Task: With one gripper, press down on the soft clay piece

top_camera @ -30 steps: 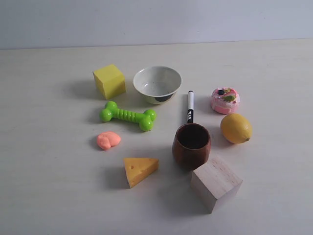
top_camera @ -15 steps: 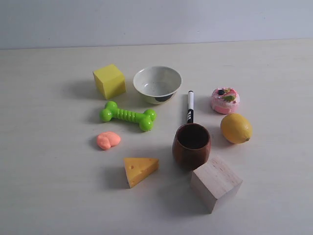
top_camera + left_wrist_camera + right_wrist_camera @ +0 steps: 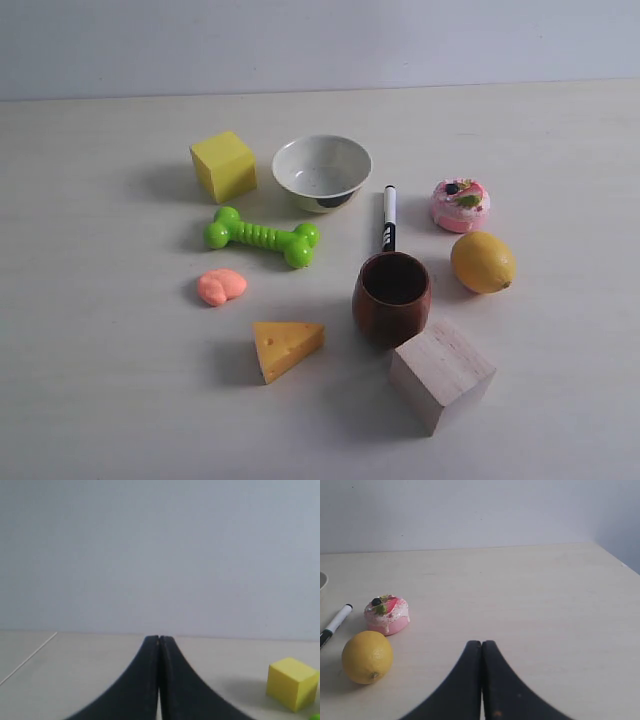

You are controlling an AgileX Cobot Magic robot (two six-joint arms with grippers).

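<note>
The soft clay piece (image 3: 221, 287), a small salmon-orange blob, lies on the pale table between the green bone toy (image 3: 261, 237) and the yellow cheese wedge (image 3: 286, 347). No arm or gripper shows in the exterior view. In the left wrist view my left gripper (image 3: 159, 639) is shut with its black jaws pressed together, empty, and the clay is out of that view. In the right wrist view my right gripper (image 3: 481, 643) is also shut and empty, off to the side of the lemon (image 3: 367, 657) and the pink cake toy (image 3: 387, 614).
Around the clay stand a yellow cube (image 3: 223, 165), a speckled white bowl (image 3: 321, 171), a black-and-white marker (image 3: 389, 216), a brown wooden cup (image 3: 392, 296), a pale wooden block (image 3: 441, 373), the lemon (image 3: 482, 262) and the cake toy (image 3: 460, 204).
</note>
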